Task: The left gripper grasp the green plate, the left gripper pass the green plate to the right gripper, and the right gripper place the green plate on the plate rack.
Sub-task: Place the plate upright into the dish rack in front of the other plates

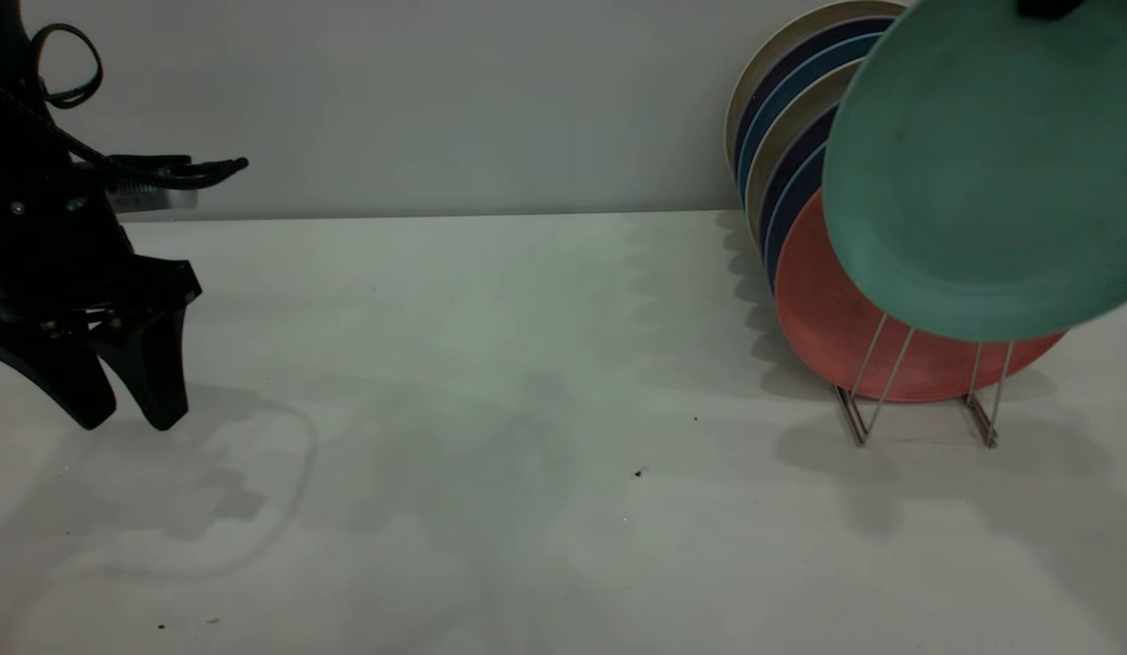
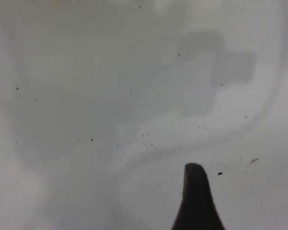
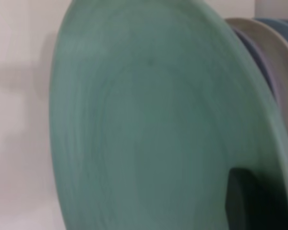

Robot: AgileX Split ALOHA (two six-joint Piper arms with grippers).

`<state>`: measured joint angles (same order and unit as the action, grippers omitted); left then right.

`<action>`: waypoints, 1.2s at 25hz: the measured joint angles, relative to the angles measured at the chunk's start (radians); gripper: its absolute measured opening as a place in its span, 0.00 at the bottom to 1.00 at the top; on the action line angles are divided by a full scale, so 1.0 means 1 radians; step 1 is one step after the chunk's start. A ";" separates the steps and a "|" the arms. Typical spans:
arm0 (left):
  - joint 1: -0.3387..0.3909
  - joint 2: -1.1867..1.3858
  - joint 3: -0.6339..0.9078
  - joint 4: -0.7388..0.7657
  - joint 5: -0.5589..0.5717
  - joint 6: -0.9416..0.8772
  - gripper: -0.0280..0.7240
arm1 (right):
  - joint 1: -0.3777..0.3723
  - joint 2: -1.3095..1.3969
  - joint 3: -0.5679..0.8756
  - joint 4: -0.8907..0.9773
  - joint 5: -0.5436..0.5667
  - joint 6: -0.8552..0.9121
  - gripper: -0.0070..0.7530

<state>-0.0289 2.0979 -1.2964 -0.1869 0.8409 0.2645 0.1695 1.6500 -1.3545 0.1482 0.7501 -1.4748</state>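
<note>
The green plate [image 1: 981, 173] hangs tilted in the air at the upper right, in front of the plates standing in the plate rack [image 1: 922, 387]. Its lower rim is above the rack's front wire loops. My right gripper [image 1: 1050, 7] is shut on the plate's top rim, and only a small black part of it shows. In the right wrist view the green plate [image 3: 149, 124] fills the picture, with one black finger [image 3: 249, 201] pressed on its face. My left gripper [image 1: 126, 420] hangs open and empty just above the table at the far left. One of its fingers [image 2: 196, 196] shows in the left wrist view.
The rack holds several upright plates: a salmon-pink plate [image 1: 836, 318] at the front, with blue-rimmed and cream plates [image 1: 781, 118] behind it, near the back wall. The white table [image 1: 527, 409] lies between the two arms with a few dark specks.
</note>
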 joint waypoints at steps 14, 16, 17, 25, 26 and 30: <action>0.000 0.000 0.000 0.021 -0.003 0.000 0.77 | 0.000 0.120 -0.137 -0.027 0.001 -0.005 0.09; 0.000 0.000 0.000 0.024 -0.003 0.000 0.77 | 0.000 0.134 -0.137 -0.039 -0.001 -0.003 0.09; 0.000 0.000 0.000 0.025 -0.003 0.000 0.77 | 0.000 0.141 -0.137 -0.045 -0.005 0.002 0.09; 0.000 0.000 0.000 0.026 -0.004 0.002 0.77 | 0.000 0.150 -0.137 -0.113 -0.035 0.058 0.09; 0.000 0.000 0.000 0.026 -0.005 0.002 0.77 | 0.000 0.150 -0.137 -0.131 -0.031 0.070 0.09; 0.000 0.000 0.000 0.026 -0.014 0.002 0.77 | 0.000 0.150 -0.137 -0.177 -0.017 0.126 0.09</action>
<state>-0.0289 2.0979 -1.2964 -0.1612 0.8273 0.2667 0.1695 1.8001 -1.4914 -0.0289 0.7334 -1.3491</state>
